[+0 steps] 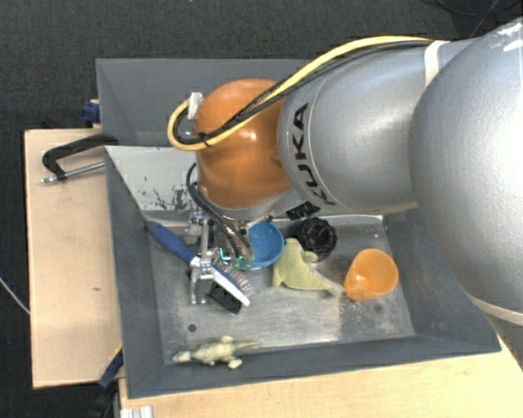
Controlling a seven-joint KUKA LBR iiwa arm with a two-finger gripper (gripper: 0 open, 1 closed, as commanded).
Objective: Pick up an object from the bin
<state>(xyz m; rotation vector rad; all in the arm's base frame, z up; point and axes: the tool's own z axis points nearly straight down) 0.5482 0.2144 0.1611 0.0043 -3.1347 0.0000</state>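
Note:
My gripper (pixel 215 292) is low in the left middle of the bin, under the arm's orange cover. Its two metal fingers (pixel 197 284) stand apart, so it is open. A small black block (pixel 227 300) lies on the floor at the right fingertip, touching or just under it; it is not clamped between the fingers. A blue flat tool (pixel 170 239) lies just left of the gripper, pointing to the back left. A blue round cup (pixel 266 245) sits close on the right.
A pale yellow-green floppy piece (pixel 301 274), a black round cap (pixel 316 236) and an orange cup (pixel 371 275) lie to the right. A cream toy lizard (pixel 214 353) rests along the front wall. The arm covers the bin's back right.

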